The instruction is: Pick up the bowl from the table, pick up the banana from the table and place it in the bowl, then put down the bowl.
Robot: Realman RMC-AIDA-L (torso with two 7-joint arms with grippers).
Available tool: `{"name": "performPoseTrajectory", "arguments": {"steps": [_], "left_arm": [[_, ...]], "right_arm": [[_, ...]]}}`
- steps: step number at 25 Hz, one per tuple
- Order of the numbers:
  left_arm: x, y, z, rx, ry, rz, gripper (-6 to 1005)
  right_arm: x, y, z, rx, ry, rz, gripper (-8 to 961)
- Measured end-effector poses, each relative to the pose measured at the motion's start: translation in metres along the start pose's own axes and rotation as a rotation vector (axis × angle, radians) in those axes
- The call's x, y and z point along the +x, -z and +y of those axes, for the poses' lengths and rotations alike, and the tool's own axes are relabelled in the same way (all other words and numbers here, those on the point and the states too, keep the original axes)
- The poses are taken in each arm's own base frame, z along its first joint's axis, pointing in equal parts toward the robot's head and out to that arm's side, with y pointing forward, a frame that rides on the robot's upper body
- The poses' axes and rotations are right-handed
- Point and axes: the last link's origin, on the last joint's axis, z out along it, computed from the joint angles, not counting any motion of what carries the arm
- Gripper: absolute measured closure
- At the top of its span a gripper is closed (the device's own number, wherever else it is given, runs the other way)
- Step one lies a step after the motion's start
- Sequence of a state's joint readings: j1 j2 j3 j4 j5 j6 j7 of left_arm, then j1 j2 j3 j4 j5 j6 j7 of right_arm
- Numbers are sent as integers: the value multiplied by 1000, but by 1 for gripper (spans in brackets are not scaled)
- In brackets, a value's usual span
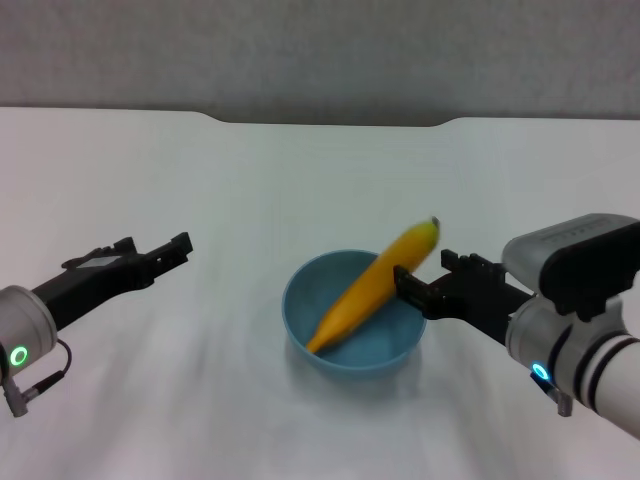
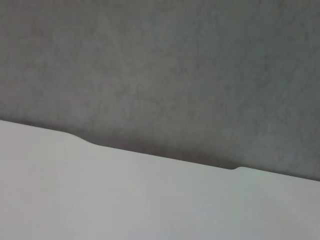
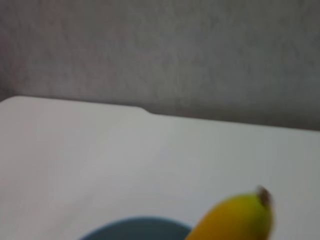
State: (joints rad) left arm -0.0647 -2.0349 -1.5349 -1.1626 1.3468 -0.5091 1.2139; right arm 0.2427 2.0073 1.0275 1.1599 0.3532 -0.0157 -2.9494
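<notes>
The light-blue bowl [image 1: 352,348] is at the middle of the white table [image 1: 300,180]. The yellow-orange banana [image 1: 375,285] lies slanted in it, its lower end in the bowl and its stem tip sticking up over the far right rim. My right gripper [image 1: 428,283] is at the bowl's right rim, one finger inside and one outside, still open. The right wrist view shows the banana [image 3: 235,217] tip and a sliver of the bowl [image 3: 135,227] rim. My left gripper [image 1: 155,245] hovers open and empty, well left of the bowl.
The table's dark notched far edge [image 1: 330,122] runs in front of a grey wall. The left wrist view shows only the table [image 2: 125,200] surface and that wall.
</notes>
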Motion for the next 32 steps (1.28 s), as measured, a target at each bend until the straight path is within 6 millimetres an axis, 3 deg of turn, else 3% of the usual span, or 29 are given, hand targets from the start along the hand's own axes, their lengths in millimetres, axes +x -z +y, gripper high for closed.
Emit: {"name": "performPoseTrajectory", "arguments": {"steps": [8,13,16,20,26,32], "left_arm": [[0,8,-19,57,-22,12,105],[-6,9,-31,94,-98,-1,105],[-15,9,-38,112,-137,-7,105],[-24,13,-48,138,-150,22,105],[-26,20,-55,161,-154,62,105],[-28,21,-55,160,-165,59,105]], "right_arm": [[-13,27,-2,30,101,-124,247],[-10,42,-26,79,122,-260,249],[-5,45,-40,120,115,-252,249],[0,51,-63,209,143,-158,251],[4,57,-90,360,155,160,253],[2,56,-98,456,264,489,254]]}}
